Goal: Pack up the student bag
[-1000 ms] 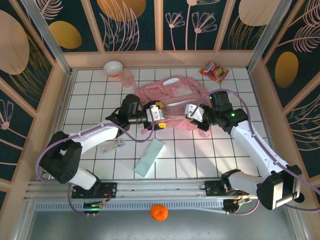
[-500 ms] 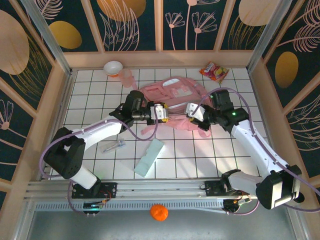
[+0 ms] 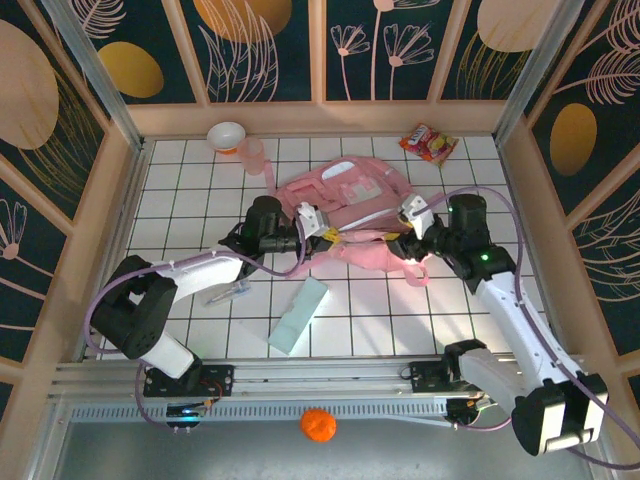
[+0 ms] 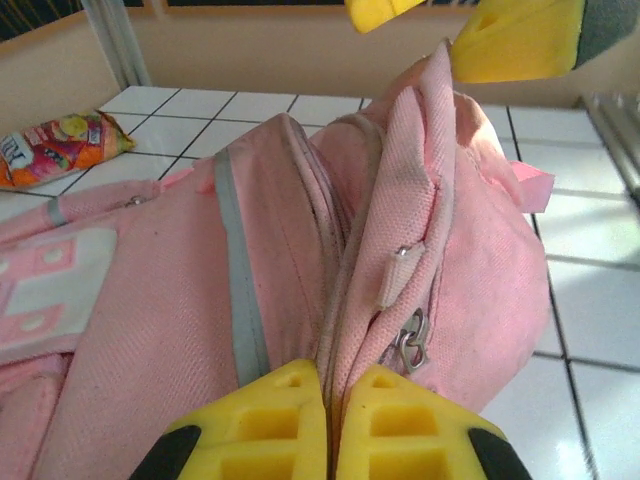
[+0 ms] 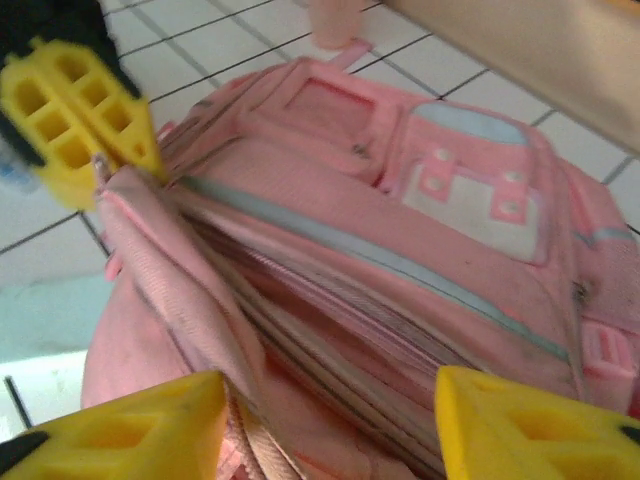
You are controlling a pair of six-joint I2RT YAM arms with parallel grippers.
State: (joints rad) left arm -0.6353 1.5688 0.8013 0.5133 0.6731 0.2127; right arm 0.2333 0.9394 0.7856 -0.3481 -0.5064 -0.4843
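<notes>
student bag [image 3: 345,195]: lies on the white tiled surface [image 3: 180,200], far middle, between your two arms.
left end effector [image 4: 328,420]: clamped tight on the edge of the bag's opening, holding that flap of fabric up.
right end effector [image 5: 330,410]: jaws wide apart over the opening seam, gripping nothing.

This is a robotics lab test cell, not a lived-in room. A white-tiled bench [image 3: 180,190] is boxed in by wooden-framed wall panels [image 3: 270,50] at 9, 12 and 3 o'clock (dark, printed with stylised flowers, like a stage backdrop). At 6 o'clock an aluminium rail [image 3: 330,372] carries the left arm's base [image 3: 190,380] and the right arm's base [image 3: 440,375], with a lilac cable [image 3: 497,193] looping overhead.
</notes>
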